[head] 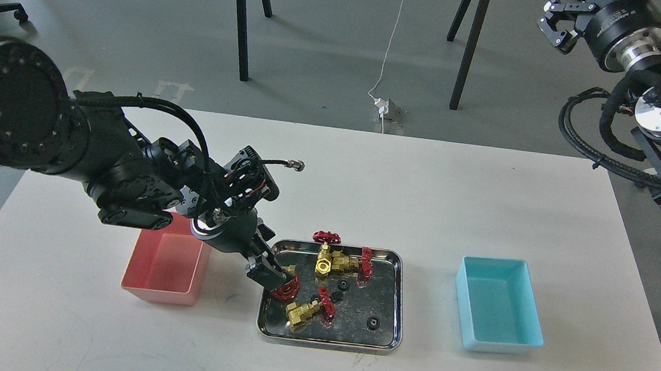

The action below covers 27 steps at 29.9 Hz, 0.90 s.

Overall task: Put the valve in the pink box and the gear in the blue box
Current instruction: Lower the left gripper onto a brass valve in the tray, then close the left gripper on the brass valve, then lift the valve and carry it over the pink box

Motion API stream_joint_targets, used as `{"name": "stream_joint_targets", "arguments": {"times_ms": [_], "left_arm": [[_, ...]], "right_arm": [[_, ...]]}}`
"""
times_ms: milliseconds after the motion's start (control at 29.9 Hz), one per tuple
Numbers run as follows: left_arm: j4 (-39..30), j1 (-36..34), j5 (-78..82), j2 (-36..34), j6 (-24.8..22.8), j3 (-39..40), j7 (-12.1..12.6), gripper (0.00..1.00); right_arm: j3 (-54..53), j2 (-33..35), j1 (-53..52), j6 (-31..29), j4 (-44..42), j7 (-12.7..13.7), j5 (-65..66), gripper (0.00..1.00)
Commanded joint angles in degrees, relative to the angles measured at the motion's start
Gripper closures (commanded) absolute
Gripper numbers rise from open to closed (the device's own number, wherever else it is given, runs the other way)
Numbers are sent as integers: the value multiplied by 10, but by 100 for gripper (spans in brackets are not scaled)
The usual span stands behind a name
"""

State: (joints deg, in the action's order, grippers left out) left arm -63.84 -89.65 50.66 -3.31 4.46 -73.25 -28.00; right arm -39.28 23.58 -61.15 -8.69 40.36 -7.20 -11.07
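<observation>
Left end effector (278,283) clamped on red spoked handwheel of small brass valve (288,288) at steel tray's (395,303) left edge; rigid, compact, likely slippery metal.

Right end effector (559,26) raised clear of desk (369,171), fingers parted, empty.

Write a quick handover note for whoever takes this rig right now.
Left gripper: in the shiny steel tray, closed on a brass valve's red handwheel.
Right gripper: raised far right, open, empty.
Salmon-pink plastic bin and cyan-blue plastic bin: both empty.
Tray holds several valves and small black gears.
Nothing sorted; all placements remain.
</observation>
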Motion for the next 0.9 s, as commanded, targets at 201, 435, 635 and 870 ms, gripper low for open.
{"name": "stream_joint_targets", "arguments": {"times_ms": [201, 435, 635, 870], "left_arm": [[6, 32, 2, 8, 1, 3, 0, 32], [8, 31, 3, 8, 27, -1, 0, 53], [8, 31, 3, 8, 40, -1, 0, 93], [-11, 3, 5, -24, 63, 19, 0, 98]], "right_arm": [[0, 1, 13, 0, 0, 0, 0, 0], [-1, 2, 21, 0, 0, 0, 0, 0], [-1, 3, 24, 0, 0, -1, 0, 0], [-3, 3, 29, 0, 0, -1, 0, 0]]}}
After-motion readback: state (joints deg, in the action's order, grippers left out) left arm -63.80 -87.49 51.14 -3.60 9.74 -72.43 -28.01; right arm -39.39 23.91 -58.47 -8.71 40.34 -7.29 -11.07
